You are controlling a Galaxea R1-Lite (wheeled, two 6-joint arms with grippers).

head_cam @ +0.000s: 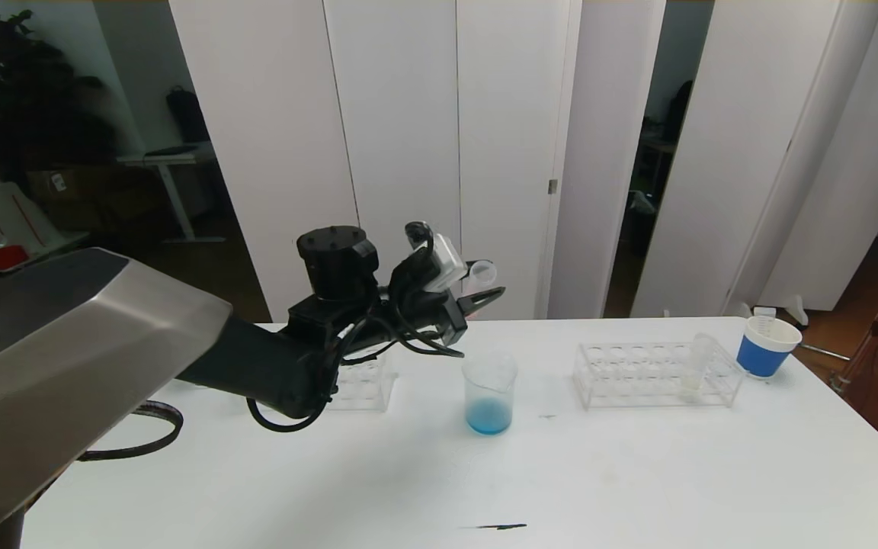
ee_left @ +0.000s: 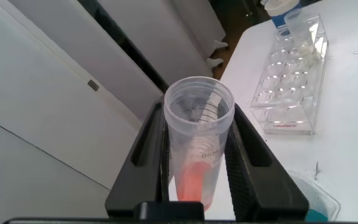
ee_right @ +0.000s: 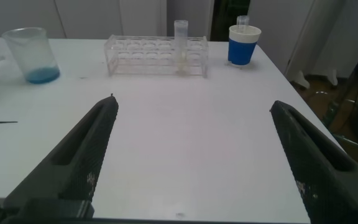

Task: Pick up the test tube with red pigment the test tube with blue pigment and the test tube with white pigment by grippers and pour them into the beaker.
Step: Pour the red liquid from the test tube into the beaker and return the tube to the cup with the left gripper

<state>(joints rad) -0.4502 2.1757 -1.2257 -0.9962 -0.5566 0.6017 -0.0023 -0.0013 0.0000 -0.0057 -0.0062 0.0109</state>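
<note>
Holding red-pigment tube (ee_left: 199, 143) clamped in my left gripper (head_cam: 477, 292) above beaker (head_cam: 490, 396); right gripper (ee_right: 194, 158) spread wide, idle.

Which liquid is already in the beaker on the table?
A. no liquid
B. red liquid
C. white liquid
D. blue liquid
D: the beaker has a blue layer at its bottom, while the left pincer holds the test tube with red pigment raised above the table.
</note>
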